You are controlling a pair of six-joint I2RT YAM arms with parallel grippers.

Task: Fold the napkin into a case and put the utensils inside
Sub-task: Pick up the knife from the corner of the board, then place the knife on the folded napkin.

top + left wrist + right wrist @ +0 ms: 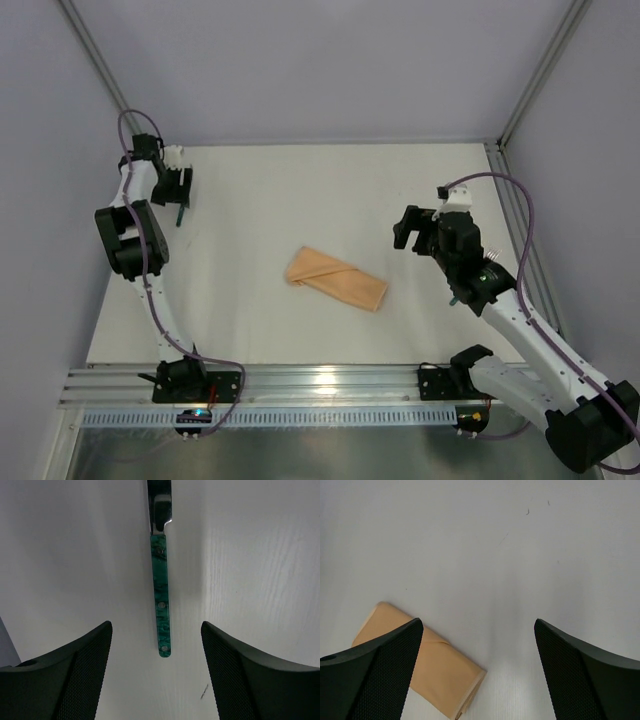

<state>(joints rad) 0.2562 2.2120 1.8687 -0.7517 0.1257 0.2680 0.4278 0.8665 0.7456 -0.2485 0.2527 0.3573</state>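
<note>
The napkin lies folded as a narrow peach-orange case point(336, 279) at the middle of the table, slanting from upper left to lower right. In the right wrist view the case point(440, 667) shows partly behind my left finger point(380, 680). My right gripper point(408, 230) hovers right of the case, open and empty point(477, 680). One utensil with a teal handle point(161, 600) and a silver end point(161, 517) lies flat on the table at the far left point(179, 215). My left gripper point(181, 195) stands open over it point(156, 680), the handle tip between and just ahead of the fingers, untouched.
A metal rail point(320, 385) runs along the near table edge between the arm bases. Grey walls and frame posts point(100, 70) close in the left, back and right sides. A small dark mark point(204, 692) is on the table by the left gripper's right finger.
</note>
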